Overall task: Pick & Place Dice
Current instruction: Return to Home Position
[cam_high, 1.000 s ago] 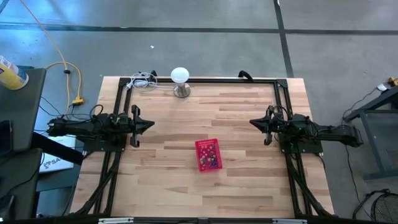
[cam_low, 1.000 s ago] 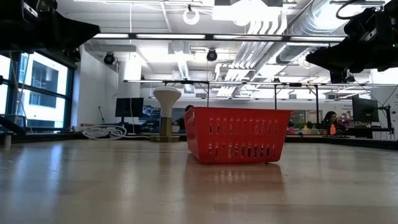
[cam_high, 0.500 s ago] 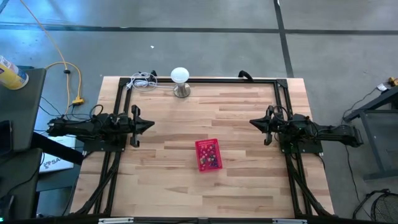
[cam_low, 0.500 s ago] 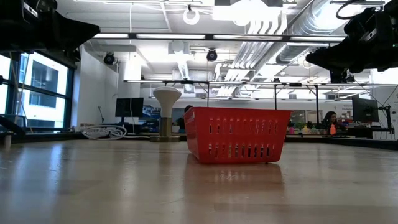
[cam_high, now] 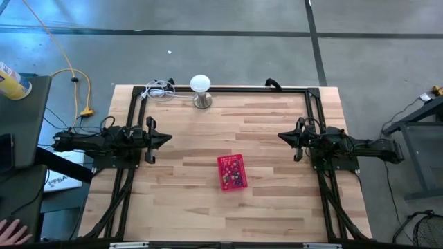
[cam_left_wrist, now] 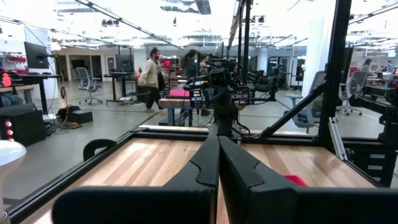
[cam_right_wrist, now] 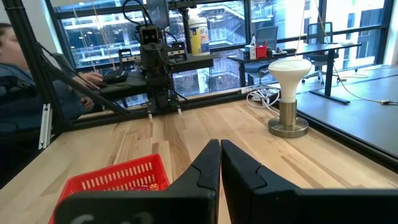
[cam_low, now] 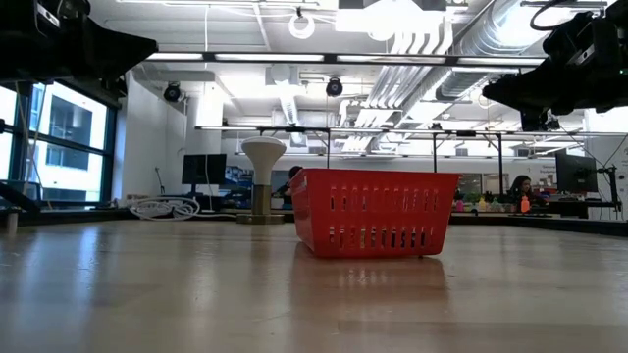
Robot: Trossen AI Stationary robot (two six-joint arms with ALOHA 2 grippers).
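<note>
The dice [cam_high: 234, 180] lie gathered inside the red basket [cam_high: 231, 171]. From above they read as a cluster of mixed-coloured specks on its floor, and a few show through the rim in the right wrist view. No loose die is visible on the bare desk [cam_high: 263, 124] in any view. The basket stands upright near the middle of the desk, on the side away from the white lamp [cam_high: 200, 86], and is well apart from both arms. The left tool [cam_high: 168, 138] sits over the left side of the desk, pointing inward. Its fingers [cam_left_wrist: 199, 168] are pressed together with nothing between them. The right tool [cam_high: 280, 136] mirrors it over the right side, its fingers [cam_right_wrist: 239, 168] likewise closed on nothing. The low view shows both arms raised high at the upper corners, clear of the basket. A person's hand [cam_high: 10, 229] shows off the desk at the lower left of the high view, away from the work. Assessment: placing appears complete, and the step in hand is the return to the rest posture, which both arms seem to have reached or nearly so. The next move calls for no grasp, only a final settling of the arms clear of the basket.
</note>
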